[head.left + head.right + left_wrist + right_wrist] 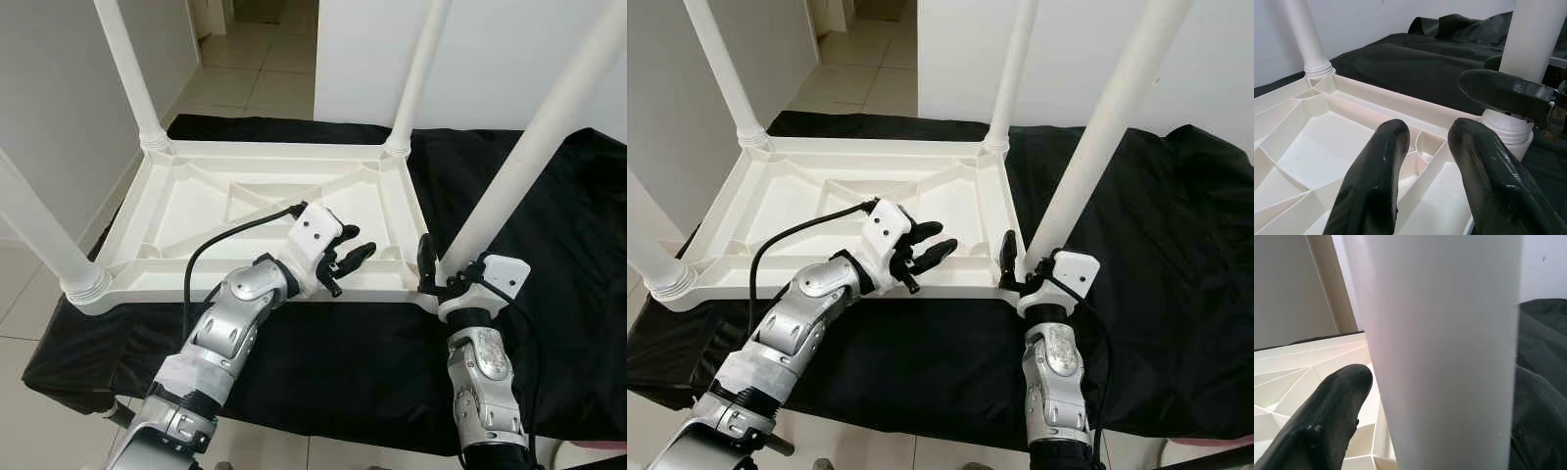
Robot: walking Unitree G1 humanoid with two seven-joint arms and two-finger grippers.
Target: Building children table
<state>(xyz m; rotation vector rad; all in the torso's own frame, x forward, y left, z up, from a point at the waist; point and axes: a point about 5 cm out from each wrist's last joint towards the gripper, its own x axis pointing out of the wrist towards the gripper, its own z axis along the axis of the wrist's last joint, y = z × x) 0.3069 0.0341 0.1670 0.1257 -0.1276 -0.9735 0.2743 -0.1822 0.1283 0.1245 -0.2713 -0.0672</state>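
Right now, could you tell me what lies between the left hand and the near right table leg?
The upturned tabletop's ribbed near rim and a finger of the right gripper, seen in the eye views.

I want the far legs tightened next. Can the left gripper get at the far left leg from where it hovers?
Probably yes: the left gripper hangs open over the upturned table top, and nothing stands between it and the far left leg, though that is a long stretch.

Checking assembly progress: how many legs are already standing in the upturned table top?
4. Far left corner leg, far right corner leg, near left corner leg, and near right corner leg, with the right end effector at its base.
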